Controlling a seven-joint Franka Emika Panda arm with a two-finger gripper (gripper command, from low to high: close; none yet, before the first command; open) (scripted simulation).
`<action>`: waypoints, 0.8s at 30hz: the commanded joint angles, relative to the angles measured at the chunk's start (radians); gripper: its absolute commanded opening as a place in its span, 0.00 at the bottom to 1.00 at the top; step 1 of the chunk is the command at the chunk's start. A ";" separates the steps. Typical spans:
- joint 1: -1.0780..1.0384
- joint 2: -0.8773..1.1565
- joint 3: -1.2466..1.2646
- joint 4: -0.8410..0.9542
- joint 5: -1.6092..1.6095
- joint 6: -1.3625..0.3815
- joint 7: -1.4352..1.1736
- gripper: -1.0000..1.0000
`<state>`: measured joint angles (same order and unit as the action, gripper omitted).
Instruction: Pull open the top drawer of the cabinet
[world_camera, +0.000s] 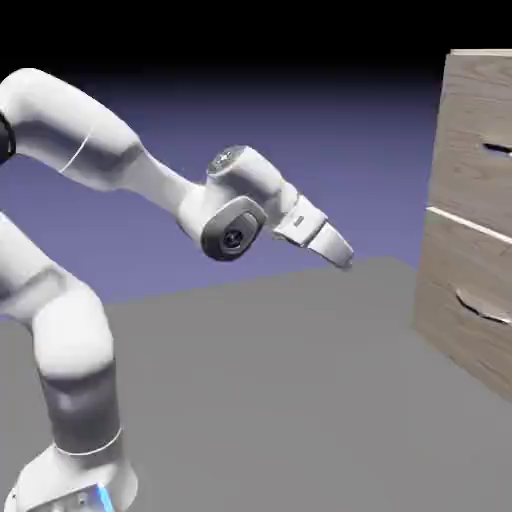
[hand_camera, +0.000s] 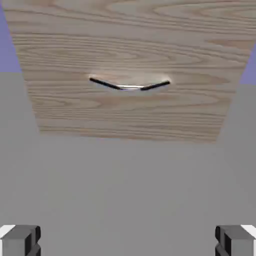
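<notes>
Light brown wood-grain cabinet (world_camera: 470, 210), boxy and tall, at the right edge of the exterior view, cut off by the frame. Stacked fronts parted by a pale seam. Top drawer (world_camera: 478, 140) uppermost, above that seam, shut flush with the carcass; thin dark bar handle (world_camera: 497, 150) only partly in frame. Lower panel (world_camera: 465, 300) beneath, with a curved dark handle (world_camera: 483, 308) over a shallow pale recess. Grain in long wavy bands, matte, no gloss.

Smooth flat grey bench (world_camera: 270, 400) under everything, bare between arm and cabinet. Plain blue-violet backdrop behind, fading to black at the top.

Glossy white arm, rounded segments, grey joint cap facing the camera. Gripper (world_camera: 343, 257) tapered, pointing right and slightly down toward the cabinet, well apart from it, hanging above the bench. Nothing in the gap between hand and drawer fronts.

Hand view: wide wood-grain front filling the upper half, curved handle (hand_camera: 130, 85) dipping at its middle, grey bench below, slivers of backdrop at both upper corners. Top drawer not identifiable here. Two small grey fingertips (hand_camera: 21, 241) at the bottom corners, far apart: jaws spread wide, holding nothing, touching nothing.
</notes>
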<state>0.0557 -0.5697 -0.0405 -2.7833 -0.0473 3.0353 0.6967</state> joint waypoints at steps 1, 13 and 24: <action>0.036 0.000 -0.034 0.022 -0.039 -0.001 -0.037 0.50; 0.471 0.003 -0.437 0.287 -0.510 -0.019 -0.478 0.50; 0.870 0.006 -0.806 0.531 -0.941 -0.034 -0.883 0.50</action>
<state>0.9255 -0.5642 -0.8466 -2.2528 -0.9888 3.0008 -0.1861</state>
